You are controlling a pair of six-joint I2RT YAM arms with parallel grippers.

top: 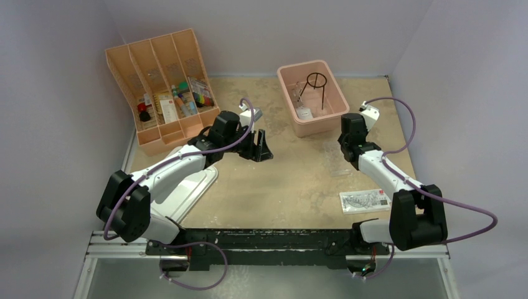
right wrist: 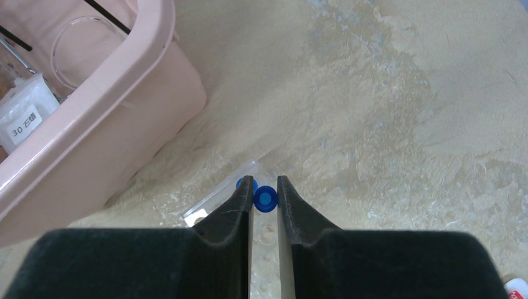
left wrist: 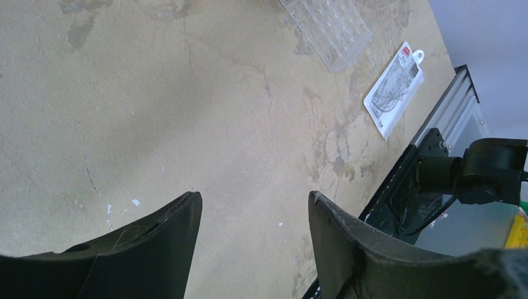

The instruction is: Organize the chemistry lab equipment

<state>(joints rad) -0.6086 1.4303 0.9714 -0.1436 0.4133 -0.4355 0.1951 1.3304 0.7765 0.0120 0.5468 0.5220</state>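
My right gripper (right wrist: 266,187) is shut on a blue-capped test tube (right wrist: 266,199) just above the table, beside the pink tub (right wrist: 124,118). The clear rack (right wrist: 215,196) with another blue-capped tube lies under its left finger. The clear well rack (right wrist: 264,261) shows between the fingers, and also in the left wrist view (left wrist: 327,28). The tub (top: 331,93) holds the black wire ring tripod (top: 316,81), the clear glass flask (right wrist: 78,40) and a labelled packet (right wrist: 25,118). My left gripper (left wrist: 255,202) is open and empty over bare table. A flat packet (top: 365,200) lies at the front right. The forceps are not in view.
The orange divided tray (top: 127,65) stands at the back left with several small items in its slots. A white flat tray (top: 198,187) lies under my left arm. The black base rail (top: 268,240) runs along the near edge.
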